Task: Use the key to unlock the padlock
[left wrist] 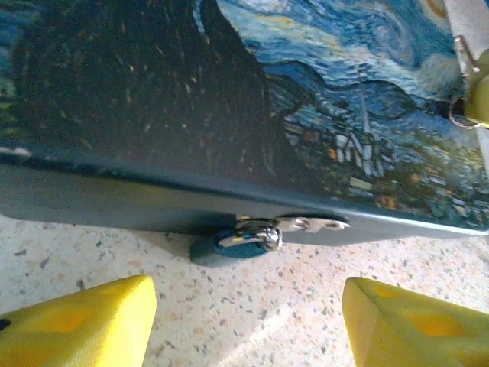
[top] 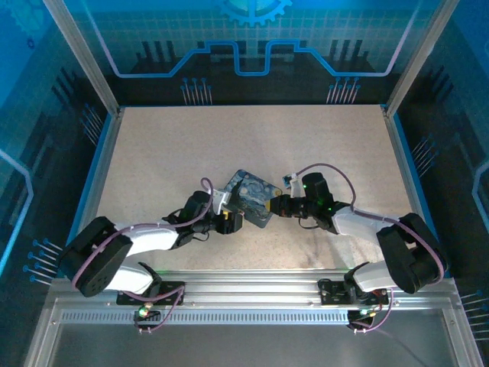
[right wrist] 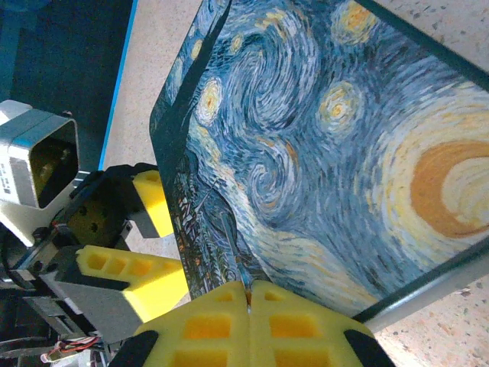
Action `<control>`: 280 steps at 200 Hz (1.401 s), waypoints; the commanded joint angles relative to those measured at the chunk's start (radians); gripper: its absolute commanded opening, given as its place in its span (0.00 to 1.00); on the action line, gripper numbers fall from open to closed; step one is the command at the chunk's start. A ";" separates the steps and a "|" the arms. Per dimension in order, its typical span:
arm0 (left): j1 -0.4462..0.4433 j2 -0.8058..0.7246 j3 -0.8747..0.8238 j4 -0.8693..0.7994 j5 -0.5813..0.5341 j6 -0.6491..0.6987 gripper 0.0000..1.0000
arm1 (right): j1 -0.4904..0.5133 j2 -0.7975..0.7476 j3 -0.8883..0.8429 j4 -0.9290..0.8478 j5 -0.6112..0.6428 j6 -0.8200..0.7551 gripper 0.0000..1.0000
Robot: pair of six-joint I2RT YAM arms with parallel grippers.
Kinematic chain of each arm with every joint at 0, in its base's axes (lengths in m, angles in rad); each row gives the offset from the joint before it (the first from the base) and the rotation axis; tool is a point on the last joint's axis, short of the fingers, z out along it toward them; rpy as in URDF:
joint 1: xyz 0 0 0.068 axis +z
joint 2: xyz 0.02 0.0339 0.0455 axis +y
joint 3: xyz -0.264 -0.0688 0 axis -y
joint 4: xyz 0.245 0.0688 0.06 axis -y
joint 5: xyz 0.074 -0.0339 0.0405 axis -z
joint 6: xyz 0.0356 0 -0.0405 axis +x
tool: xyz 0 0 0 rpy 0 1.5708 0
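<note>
Looking down, the top camera takes in a rectangular tin printed with a blue-and-yellow night sky (top: pixel 248 191) lying near the middle of the speckled beige table (top: pixel 191 145). The left claw (top: pixel 233 222) sits at its near-left edge and the right claw (top: pixel 273 205) at its near-right edge. The two arms bracket the tin, seemingly so that lock and key can meet at one side. Both are too small to make out from here.

In the left wrist view the left claw's yellow foam pads (left wrist: pixel 92 321) stand wide apart, gripping nothing, aimed at the tin's dark side wall. There a tiny padlock with a dark teal body and silvery shackle (left wrist: pixel 229 245) hangs through a small metal hasp (left wrist: pixel 306 223) and rests on the table just under the tin's edge. The open claw lines up on it, likely to steady it for the key.

In the right wrist view the right claw's pads are pressed together, and a thin dark metal key (right wrist: pixel 244 277) pokes out of the seam between them, its tip over the painted lid near the tin's edge. Pinched that way, the blade points forward, ready for insertion. The key does not appear to have reached the padlock — so the unlocking itself is judged not yet begun.
</note>
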 commanded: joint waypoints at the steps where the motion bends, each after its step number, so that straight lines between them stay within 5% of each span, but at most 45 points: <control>1: -0.009 0.051 -0.014 0.130 -0.029 0.042 0.65 | 0.015 0.027 0.008 -0.074 0.039 -0.014 0.02; 75: -0.034 0.188 -0.014 0.270 -0.067 0.037 0.58 | 0.022 0.026 0.018 -0.083 0.045 -0.016 0.02; 280: -0.106 0.249 0.026 0.279 -0.147 -0.025 0.39 | 0.023 0.002 0.004 -0.082 0.050 -0.010 0.03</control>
